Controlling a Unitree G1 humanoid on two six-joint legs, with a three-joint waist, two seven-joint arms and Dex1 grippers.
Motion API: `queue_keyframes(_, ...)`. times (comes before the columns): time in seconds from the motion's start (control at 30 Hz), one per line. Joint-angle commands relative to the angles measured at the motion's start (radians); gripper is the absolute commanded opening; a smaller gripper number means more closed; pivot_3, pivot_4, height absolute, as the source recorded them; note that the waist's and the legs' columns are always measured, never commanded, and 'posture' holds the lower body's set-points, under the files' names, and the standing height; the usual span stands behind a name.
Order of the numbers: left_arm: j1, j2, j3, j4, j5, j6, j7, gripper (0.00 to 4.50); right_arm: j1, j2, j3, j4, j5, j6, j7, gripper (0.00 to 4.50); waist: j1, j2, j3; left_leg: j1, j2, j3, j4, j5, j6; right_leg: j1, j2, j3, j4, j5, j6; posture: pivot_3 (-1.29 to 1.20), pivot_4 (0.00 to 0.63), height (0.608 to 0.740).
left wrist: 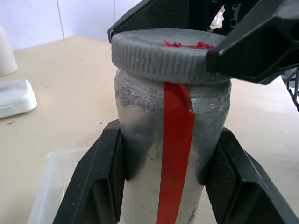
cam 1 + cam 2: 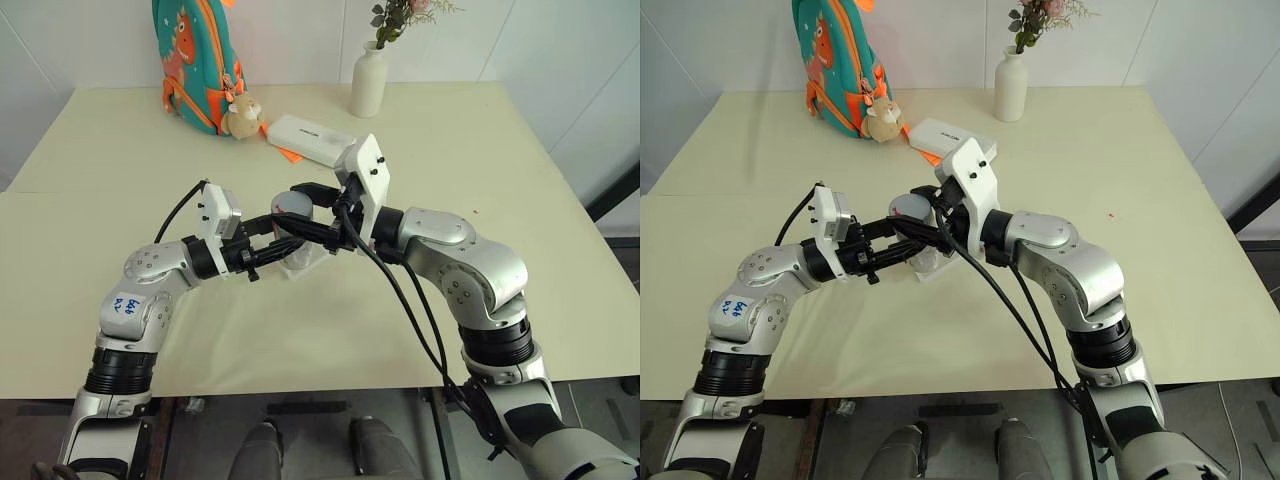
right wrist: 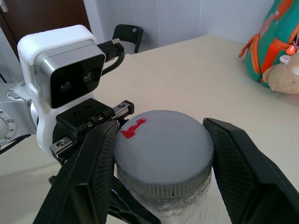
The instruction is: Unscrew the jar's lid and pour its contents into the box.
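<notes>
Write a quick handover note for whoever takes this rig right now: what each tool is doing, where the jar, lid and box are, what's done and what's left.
Left tool: shut on the jar, holding it upright above the table.
Right tool: fingers on either side of the lid, closing on its ribbed rim.
Lid: on top of the jar, not yet off.
Box: on the table directly below and beside the jar; whether anything is in it I cannot tell.
Done: jar picked up.
Left: grip, unscrew and remove the lid, tip the jar over the box.
</notes>
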Motion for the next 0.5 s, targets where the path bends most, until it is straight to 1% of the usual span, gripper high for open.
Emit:
queue_keyframes(0.03,-0.03,-0.006,0.027,-0.047,-0.038,0.006,-0.012,1.89,-0.016,-0.006,-0.041,-0.006,0.023,-0.01,0.011,2.55,0.0,0.0,0.0,0.0,0.0,0.0,0.0,0.0,0.0,0.0,0.0,0.0,0.0,0.0,0.0,0.0,0.15,0.74)
queue_keyframes(0.1,-0.044,-0.005,0.033,-0.045,-0.065,0.016,-0.043,1.89,-0.023,-0.039,-0.044,0.002,0.06,-0.002,0.083,2.55,0.001,0.0,0.0,0.0,0.0,0.0,0.0,0.0,0.0,0.0,0.0,0.0,0.0,0.0,0.0,0.0,0.15,0.74)
queue_keyframes(0.23,-0.087,0.005,0.029,-0.012,-0.102,0.028,-0.146,1.89,-0.057,-0.147,-0.002,0.037,0.09,-0.05,0.305,2.55,0.002,0.0,0.0,0.0,-0.001,0.0,0.0,0.0,0.0,0.0,0.0,0.0,-0.001,0.0,0.0,0.0,0.15,0.74)
queue_keyframes(0.37,-0.131,0.022,-0.005,0.01,-0.125,0.069,-0.271,1.89,-0.136,-0.224,0.019,0.105,0.135,-0.049,0.502,2.55,-0.001,0.0,0.001,0.0,-0.001,0.0,0.0,0.0,0.0,0.001,0.0,-0.001,-0.001,0.0,0.0,0.0,0.15,0.74)
queue_keyframes(0.5,-0.153,0.025,-0.015,0.021,-0.109,0.064,-0.321,1.89,-0.181,-0.256,0.032,0.154,0.119,-0.066,0.577,2.55,-0.002,0.001,0.001,0.0,0.0,0.0,0.0,0.0,0.0,0.001,0.001,-0.001,-0.001,0.0,0.0,0.0,0.15,0.74)
